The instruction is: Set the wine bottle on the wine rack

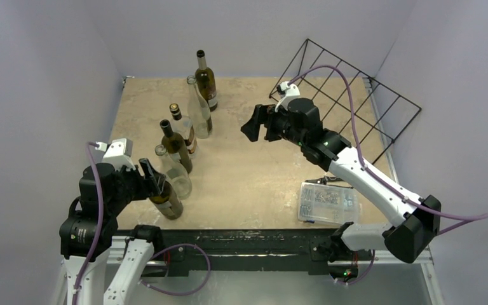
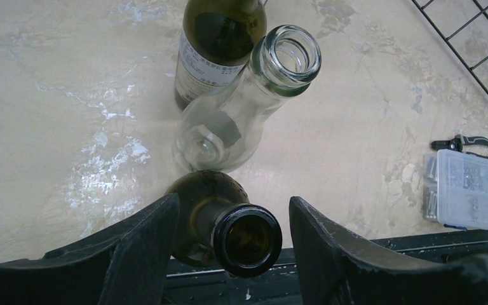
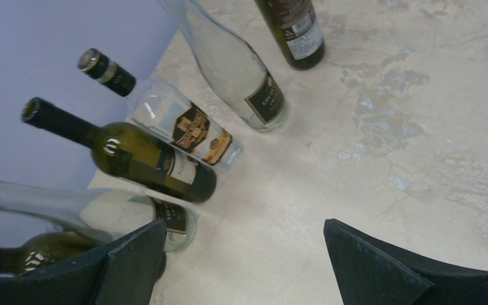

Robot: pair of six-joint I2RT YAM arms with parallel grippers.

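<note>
Left wrist, left end effector loosely astride wine bottle neck, base hidden, right end effector wide

parts box: clear plastic, near right, small metal parts inside | hand tool: black-handled, just beyond the box | table: beige, mottled | left row, upright, near to far: open clear bottle, green bottle, capped clear bottle, tall clear bottle, dark bottle
</note>
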